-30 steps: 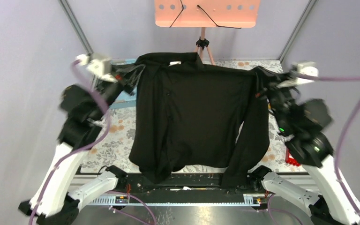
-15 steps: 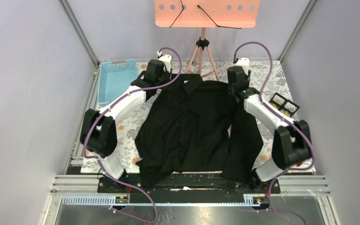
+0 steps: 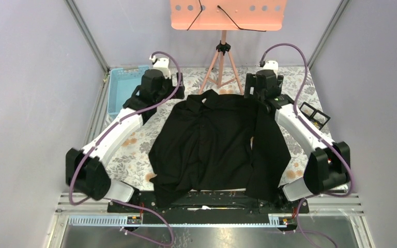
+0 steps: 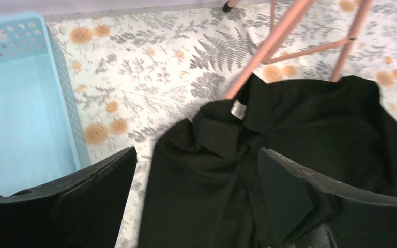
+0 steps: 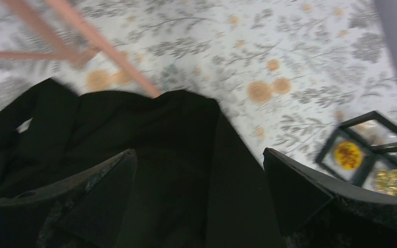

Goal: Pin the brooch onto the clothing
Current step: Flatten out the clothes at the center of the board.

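The shirt lies flat on the desk, buttoned front up. Its long axis runs from near to far: the collar sits at the far end by the foot of the tripod, and the hem lies about at the near edge. Both arms reach to the far end. The left fingers are spread wide with nothing between them and hover just outside the left shoulder, with the collar ahead. The right fingers are equally wide and empty over the right shoulder. The next move probably turns on the brooches. They sit in a small black tray on the bare desk, off the shirt's right edge and to the outer side of the right fingers, apart from the cloth. The right arm is clearly the nearer. The left would have to cross the whole shirt. The basket stands at the far left corner, beside the left arm, and what shows of it looks empty. There is one shirt, one basket, one tray and one tripod. At least two gilt pieces show in separate compartments, and I cannot tell whether the tray holds more.
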You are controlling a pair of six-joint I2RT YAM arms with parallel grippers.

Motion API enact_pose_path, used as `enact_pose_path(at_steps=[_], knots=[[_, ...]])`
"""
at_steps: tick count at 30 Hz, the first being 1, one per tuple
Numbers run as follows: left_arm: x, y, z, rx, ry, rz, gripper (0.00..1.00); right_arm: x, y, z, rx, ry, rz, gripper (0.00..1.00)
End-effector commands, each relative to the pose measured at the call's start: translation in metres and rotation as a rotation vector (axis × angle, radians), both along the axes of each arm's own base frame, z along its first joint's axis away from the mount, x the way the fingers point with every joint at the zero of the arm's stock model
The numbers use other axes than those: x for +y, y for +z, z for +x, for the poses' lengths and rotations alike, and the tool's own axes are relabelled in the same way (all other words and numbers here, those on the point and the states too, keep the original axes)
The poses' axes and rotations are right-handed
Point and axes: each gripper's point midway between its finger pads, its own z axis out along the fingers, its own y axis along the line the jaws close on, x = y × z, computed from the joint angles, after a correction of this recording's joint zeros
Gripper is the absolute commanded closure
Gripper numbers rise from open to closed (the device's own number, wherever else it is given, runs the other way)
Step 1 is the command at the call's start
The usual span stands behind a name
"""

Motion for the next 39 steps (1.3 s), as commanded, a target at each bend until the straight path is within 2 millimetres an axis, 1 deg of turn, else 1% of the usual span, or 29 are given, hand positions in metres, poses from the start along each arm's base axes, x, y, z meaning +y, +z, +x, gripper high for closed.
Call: enact_pose_path(at_steps=[1, 2, 3, 6, 8, 11, 12, 13, 16, 18, 20, 22, 25, 28, 30, 33, 35, 36, 38, 39], knots=[[-0.017, -0.003, -0.042, 0.025, -0.035, -0.242, 0.03, 0.035, -0.01, -0.051, 0.091, 0.15, 0.232, 0.0], [-0.021, -0.012, -0.053, 0.044, -0.046, -0.285, 0.03, 0.039, -0.014, -0.061, 0.1, 0.169, 0.269, 0.0], [-0.027, -0.025, -0.065, 0.082, -0.075, -0.323, 0.03, 0.038, -0.02, -0.071, 0.112, 0.162, 0.294, 0.0], [-0.035, -0.06, -0.092, 0.192, -0.084, -0.4, 0.03, 0.03, -0.036, -0.1, 0.171, 0.121, 0.314, 0.0], [-0.042, -0.08, -0.108, 0.254, -0.086, -0.431, 0.03, 0.025, -0.041, -0.115, 0.201, 0.102, 0.317, 0.0], [-0.063, -0.098, -0.133, 0.301, -0.128, -0.427, 0.03, 0.02, -0.047, -0.134, 0.225, 0.082, 0.337, 0.01], [-0.075, -0.103, -0.145, 0.316, -0.161, -0.408, 0.03, 0.02, -0.052, -0.14, 0.239, 0.075, 0.35, 0.0], [-0.083, -0.107, -0.152, 0.323, -0.175, -0.395, 0.03, 0.019, -0.06, -0.148, 0.257, 0.067, 0.363, 0.01], [-0.104, -0.119, -0.17, 0.36, -0.208, -0.389, 0.04, 0.009, -0.076, -0.161, 0.269, 0.001, 0.364, 0.0], [-0.116, -0.127, -0.179, 0.358, -0.219, -0.393, 0.04, 0.002, -0.083, -0.165, 0.277, -0.032, 0.346, 0.01], [-0.13, -0.133, -0.188, 0.358, -0.246, -0.393, 0.05, 0.002, -0.088, -0.167, 0.3, -0.036, 0.348, 0.01], [-0.135, -0.145, -0.194, 0.372, -0.238, -0.37, 0.05, 0.004, -0.09, -0.168, 0.32, -0.044, 0.355, 0.01], [-0.133, -0.167, -0.199, 0.405, -0.203, -0.334, 0.05, 0.003, -0.093, -0.169, 0.343, -0.06, 0.36, 0.02], [-0.122, -0.186, -0.207, 0.433, -0.169, -0.311, 0.05, 0.006, -0.095, -0.175, 0.375, -0.051, 0.369, 0.07], [-0.115, -0.192, -0.211, 0.435, -0.152, -0.301, 0.05, 0.015, -0.1, -0.183, 0.43, 0.001, 0.387, 0.14], [-0.102, -0.2, -0.214, 0.433, -0.111, -0.277, 0.05, 0.034, -0.114, -0.202, 0.54, 0.079, 0.425, 0.24], [-0.094, -0.204, -0.216, 0.43, -0.089, -0.262, 0.05, 0.04, -0.124, -0.215, 0.595, 0.107, 0.396, 0.26], [-0.091, -0.205, -0.216, 0.429, -0.08, -0.256, 0.06, 0.038, -0.129, -0.22, 0.61, 0.102, 0.356, 0.26], [-0.087, -0.205, -0.217, 0.427, -0.077, -0.247, 0.1, 0.037, -0.139, -0.231, 0.647, 0.1, 0.299, 0.27], [-0.087, -0.204, -0.218, 0.428, -0.08, -0.244, 0.16, 0.037, -0.142, -0.234, 0.661, 0.094, 0.289, 0.28]])
